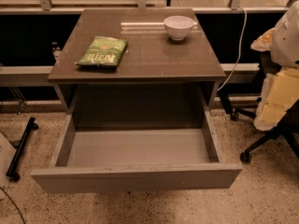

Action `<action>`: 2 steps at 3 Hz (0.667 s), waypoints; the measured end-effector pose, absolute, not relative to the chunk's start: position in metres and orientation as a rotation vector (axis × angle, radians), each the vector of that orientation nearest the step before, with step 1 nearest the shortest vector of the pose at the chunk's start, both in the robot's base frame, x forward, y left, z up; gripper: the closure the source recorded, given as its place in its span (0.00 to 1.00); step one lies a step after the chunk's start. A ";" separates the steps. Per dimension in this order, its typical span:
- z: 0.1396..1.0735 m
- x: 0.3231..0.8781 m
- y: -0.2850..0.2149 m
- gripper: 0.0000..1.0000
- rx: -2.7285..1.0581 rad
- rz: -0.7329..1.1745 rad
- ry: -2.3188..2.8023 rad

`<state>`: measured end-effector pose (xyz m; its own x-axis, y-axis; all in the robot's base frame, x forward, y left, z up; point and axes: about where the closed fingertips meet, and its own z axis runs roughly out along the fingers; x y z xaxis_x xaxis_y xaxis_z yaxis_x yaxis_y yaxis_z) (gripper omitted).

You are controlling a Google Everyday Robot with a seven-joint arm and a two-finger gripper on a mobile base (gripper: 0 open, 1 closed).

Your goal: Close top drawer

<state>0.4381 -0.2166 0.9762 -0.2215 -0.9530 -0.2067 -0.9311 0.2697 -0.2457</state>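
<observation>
The top drawer is pulled far out from under the brown tabletop. Its plain grey front faces me near the bottom of the view and its inside holds nothing. The lower drawer fronts are hidden beneath it. My gripper is in view, and part of the arm shows.
A green chip bag and a white bowl sit on the tabletop. An office chair with a black base stands at the right. A black bar lies on the speckled floor at the left. A white cable hangs at the back right.
</observation>
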 end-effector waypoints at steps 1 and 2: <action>0.976 0.438 -0.217 0.00 -1.725 -0.099 2.232; 0.978 0.438 -0.216 0.10 -1.721 -0.105 2.226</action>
